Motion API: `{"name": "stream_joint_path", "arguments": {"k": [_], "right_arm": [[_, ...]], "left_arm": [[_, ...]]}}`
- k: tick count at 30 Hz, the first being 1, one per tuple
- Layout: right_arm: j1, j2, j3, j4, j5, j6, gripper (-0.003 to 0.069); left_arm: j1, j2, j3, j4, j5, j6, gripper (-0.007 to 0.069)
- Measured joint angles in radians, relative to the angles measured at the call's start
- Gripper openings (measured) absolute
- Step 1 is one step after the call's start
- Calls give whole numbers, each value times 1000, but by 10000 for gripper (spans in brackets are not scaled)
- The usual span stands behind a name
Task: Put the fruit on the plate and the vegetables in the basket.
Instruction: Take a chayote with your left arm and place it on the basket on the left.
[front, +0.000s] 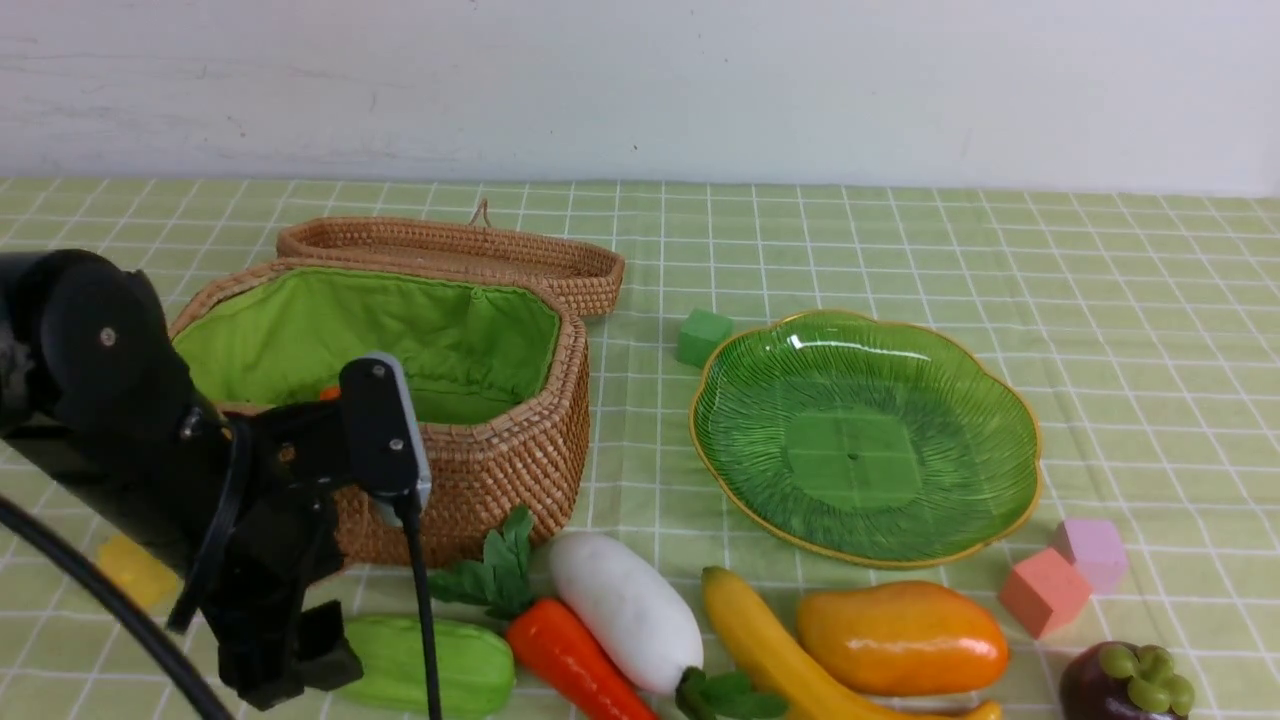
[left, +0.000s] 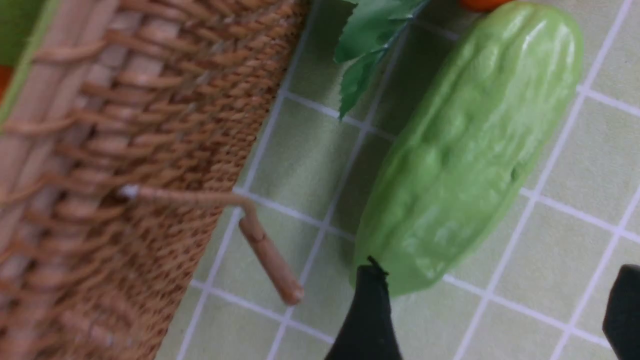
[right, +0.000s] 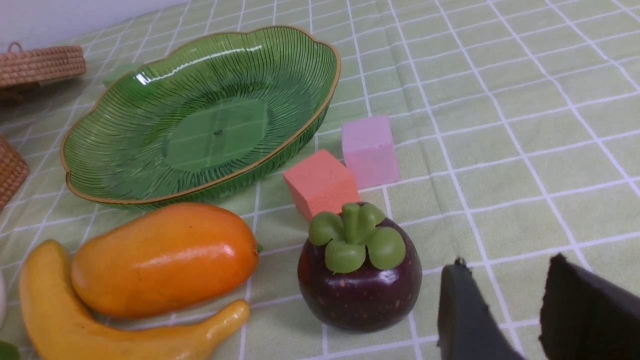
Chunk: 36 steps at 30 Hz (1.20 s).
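Apparently the gourd (left: 470, 150) lies close to the spread left hand (left: 495, 320).

Inspection finding: no text, label, brand mark, number or sign can be read on any surface in the front view or either wrist view.
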Motion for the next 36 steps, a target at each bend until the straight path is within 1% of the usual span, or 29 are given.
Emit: {"name": "stream_joint_path", "arguments": {"k": [4,7,10,16,19,21,26,36], "right_arm": [[0,0,0,0,0,0,240],[0,0,0,0,0,0,240],[0,0,0,0,0,0,240],[0,0,0,0,0,0,240],[0,0,0,0,0,0,240],[0,0,0,0,0,0,240],[0,0,0,0,0,0,240],[0,0,0,0,0,0,240]], "left_arm": [[0,46,0,-40,-38,19,572],[0,85,0,-94,-51,66,572],[0,114,0,-122,-55,89,572],[0,171,0,-168,-59,97,571],[0,197,0,-193,-59,84,559],[0,208,0,-200,-57,67,541],[0,212,-1,-204,-49,59,467],[0,214,-1,-205,-10,55,464]]}}
